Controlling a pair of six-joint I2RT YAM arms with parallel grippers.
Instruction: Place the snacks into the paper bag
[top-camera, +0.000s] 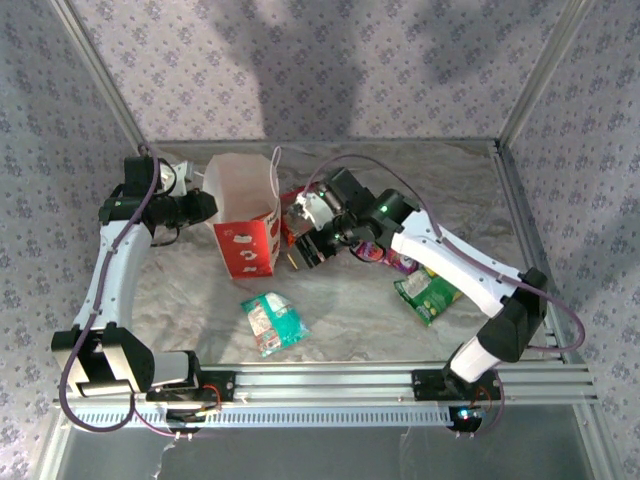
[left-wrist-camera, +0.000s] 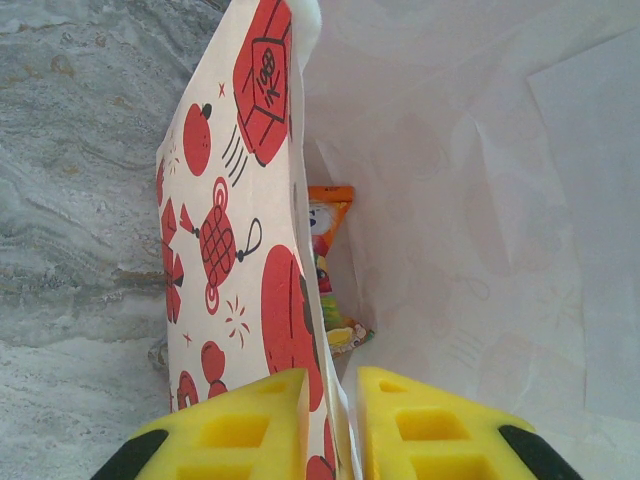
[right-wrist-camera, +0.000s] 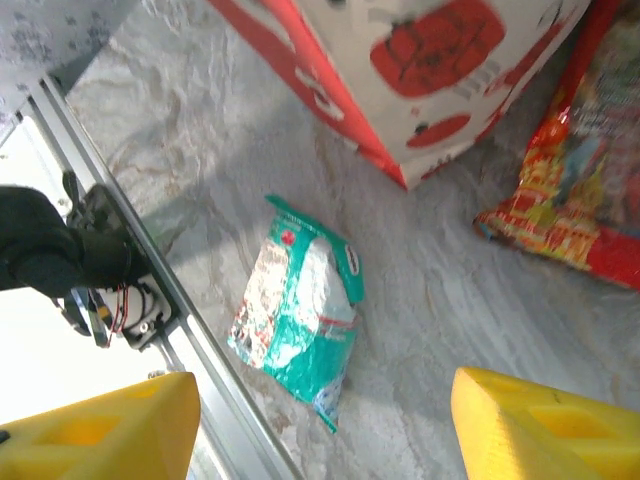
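The stiff white paper bag with red printed blobs (top-camera: 245, 240) stands open on the veined grey counter (top-camera: 200, 300), with a glossy orange-yellow packet (left-wrist-camera: 328, 262) inside. The yellow left fingers (left-wrist-camera: 240, 425) stand slightly apart around its wall. The right fingers (right-wrist-camera: 540, 425) gape apart above a crinkled teal foil packet (right-wrist-camera: 300, 310), holding nothing.

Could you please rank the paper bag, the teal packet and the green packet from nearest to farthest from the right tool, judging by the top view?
From the right tool:
1. paper bag, standing just to its left.
2. teal packet, lying nearer the arm bases.
3. green packet, off to the right, beside the right arm.
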